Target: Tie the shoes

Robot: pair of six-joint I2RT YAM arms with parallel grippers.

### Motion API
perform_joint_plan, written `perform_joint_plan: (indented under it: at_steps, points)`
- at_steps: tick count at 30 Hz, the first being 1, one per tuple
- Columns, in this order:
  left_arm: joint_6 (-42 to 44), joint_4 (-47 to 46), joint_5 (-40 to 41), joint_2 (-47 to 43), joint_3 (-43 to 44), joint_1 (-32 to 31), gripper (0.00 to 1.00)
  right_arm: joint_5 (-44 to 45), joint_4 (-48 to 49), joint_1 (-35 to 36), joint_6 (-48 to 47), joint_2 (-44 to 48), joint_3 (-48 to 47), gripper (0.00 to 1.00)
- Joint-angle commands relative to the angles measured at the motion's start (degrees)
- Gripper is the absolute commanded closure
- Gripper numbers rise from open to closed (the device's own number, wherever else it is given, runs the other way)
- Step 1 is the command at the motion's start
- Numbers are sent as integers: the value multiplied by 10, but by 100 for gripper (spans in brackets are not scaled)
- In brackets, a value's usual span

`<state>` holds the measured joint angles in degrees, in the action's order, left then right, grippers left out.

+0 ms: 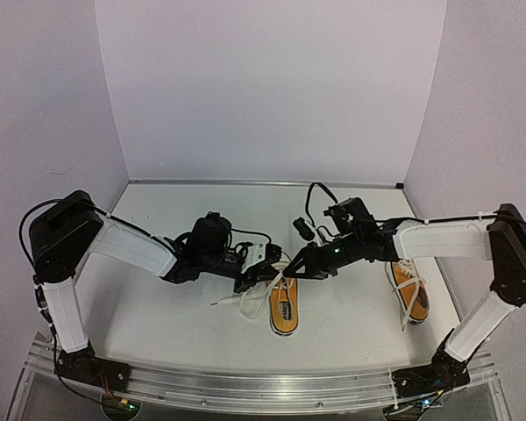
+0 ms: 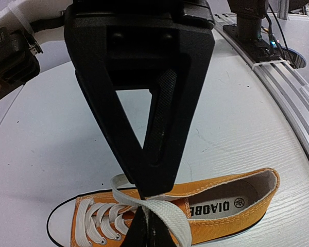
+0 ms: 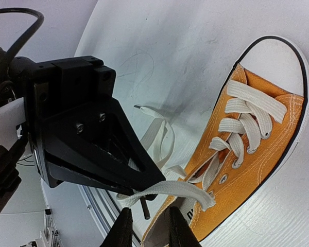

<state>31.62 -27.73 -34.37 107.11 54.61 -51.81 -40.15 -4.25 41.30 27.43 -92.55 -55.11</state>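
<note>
- The left gripper (image 2: 153,191) has its jaws pressed together, pinching a white flat lace (image 3: 170,188) at the very tip, just above one shoe's eyelets.
- Loose lace ends (image 1: 232,301) trail over the white table (image 1: 158,324) just left of that shoe.
- The centre shoe (image 1: 283,314) lies on its sole near the front middle of the table, heel toward the front edge. It is orange canvas with a white rubber sole, a white toe cap edged in black, crossed white lacing and dark print on the insole.
- From above, its toe end is hidden under the two meeting grippers.
- The right gripper (image 3: 149,211) stands narrowly parted. The pinched lace runs across just past its fingertips, and I cannot tell whether it touches them.
- The second shoe (image 1: 412,303) sits near the right edge, well apart from the first, and its far end is covered by the right arm.
</note>
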Motion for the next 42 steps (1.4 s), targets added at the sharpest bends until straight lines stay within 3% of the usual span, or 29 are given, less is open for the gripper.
perform_joint_plan:
  at_steps: [1, 24, 30, 37, 42]
  points:
    - [4, -20, -8, -1, -2, -2, 100, -11, 32, 3, 10, -6, -21, 78]
    - [10, 0, 2, -2, 10, -2, 100, -28, 37, 6, 9, -15, -23, 100]
    - [-11, 49, 73, -31, 7, 0, 76, 12, 7, 5, -11, 19, -30, 100]
    - [-38, 114, 193, -129, -52, 22, 46, 66, -41, 4, -27, 68, -22, 100]
    - [-29, 242, 225, -176, -57, 28, 45, 81, -52, 3, -33, 82, -11, 100]
